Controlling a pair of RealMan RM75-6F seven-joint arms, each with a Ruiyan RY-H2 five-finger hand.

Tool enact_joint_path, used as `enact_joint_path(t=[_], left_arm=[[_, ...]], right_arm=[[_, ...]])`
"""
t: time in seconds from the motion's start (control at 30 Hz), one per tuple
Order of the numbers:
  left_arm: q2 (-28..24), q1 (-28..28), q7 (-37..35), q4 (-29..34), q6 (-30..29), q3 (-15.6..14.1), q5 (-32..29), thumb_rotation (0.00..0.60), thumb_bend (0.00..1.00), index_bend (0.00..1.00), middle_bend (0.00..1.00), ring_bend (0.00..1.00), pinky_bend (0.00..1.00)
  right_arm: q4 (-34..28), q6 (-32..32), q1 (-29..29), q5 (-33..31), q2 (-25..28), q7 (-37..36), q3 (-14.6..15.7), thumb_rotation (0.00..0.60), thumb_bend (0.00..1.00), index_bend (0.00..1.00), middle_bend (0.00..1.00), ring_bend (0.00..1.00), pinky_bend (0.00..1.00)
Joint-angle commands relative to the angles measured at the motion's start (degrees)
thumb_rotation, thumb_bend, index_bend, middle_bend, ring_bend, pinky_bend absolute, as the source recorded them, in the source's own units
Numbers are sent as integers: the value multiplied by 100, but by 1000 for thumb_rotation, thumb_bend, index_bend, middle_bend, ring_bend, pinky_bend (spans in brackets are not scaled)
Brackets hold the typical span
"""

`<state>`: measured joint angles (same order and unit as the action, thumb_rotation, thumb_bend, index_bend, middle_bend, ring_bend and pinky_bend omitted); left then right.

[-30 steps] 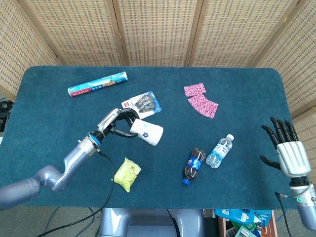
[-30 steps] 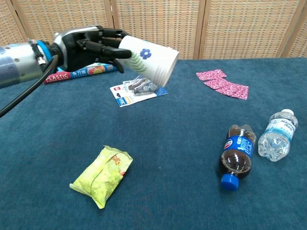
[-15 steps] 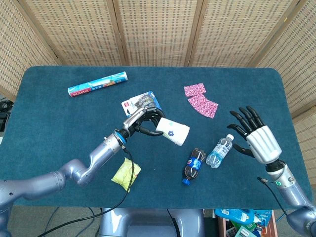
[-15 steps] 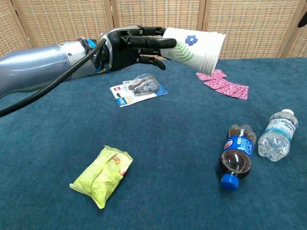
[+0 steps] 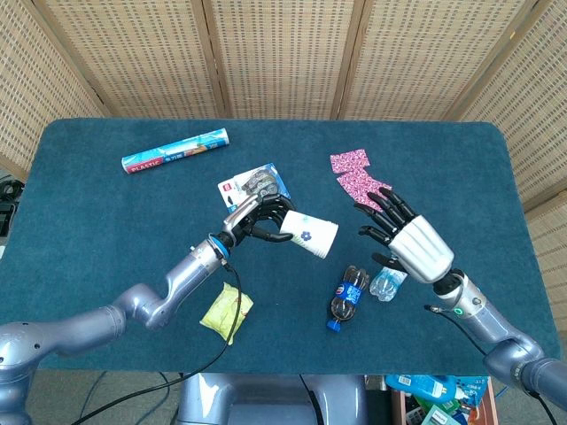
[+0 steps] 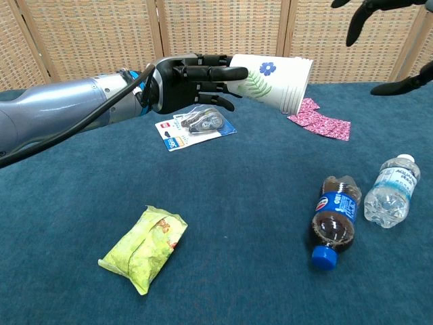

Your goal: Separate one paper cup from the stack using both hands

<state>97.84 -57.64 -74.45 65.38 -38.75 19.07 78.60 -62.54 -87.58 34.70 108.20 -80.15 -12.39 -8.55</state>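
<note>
Two hands over the dark teal felt-covered table (image 5: 106, 230), head view first. Left hand (image 5: 252, 217), black-fingered on a silver forearm, reaches toward table centre; its fingers wrap the base end of the white flower-printed paper cup stack (image 5: 310, 235), held on its side above the cloth, rims toward the right hand. Right hand (image 5: 403, 239), white-backed, hovers above the clear plastic water bottle (image 5: 386, 281), fingers spread wide, empty, near the cup rims but apart from them.

Chest view: left hand (image 6: 186, 81) grasps the stack (image 6: 270, 82) horizontally. Only dark fingertips (image 6: 358, 17) of the right hand show at top right, splayed.
</note>
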Motion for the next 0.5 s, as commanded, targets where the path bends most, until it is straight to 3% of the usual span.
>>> enact_joint_path(t=[0.03, 0.2, 0.5], left_arm=[[23, -17, -41, -43, 6, -21, 22, 600, 178, 539, 483, 434, 471], [71, -50, -90, -105, -4, -53, 57, 600, 179, 539, 483, 434, 471], [104, -76, -226, -144, -49, -83, 86, 600, 178, 539, 483, 434, 471]], right_arm=[[31, 110, 169, 26, -75, 58, -5, 600, 285, 464, 286, 143, 188], [24, 188, 401, 47, -191, 105, -6, 600, 338, 481, 303, 161, 268], [-28, 335, 737, 44, -388, 274, 47, 600, 383, 488, 312, 172, 298]])
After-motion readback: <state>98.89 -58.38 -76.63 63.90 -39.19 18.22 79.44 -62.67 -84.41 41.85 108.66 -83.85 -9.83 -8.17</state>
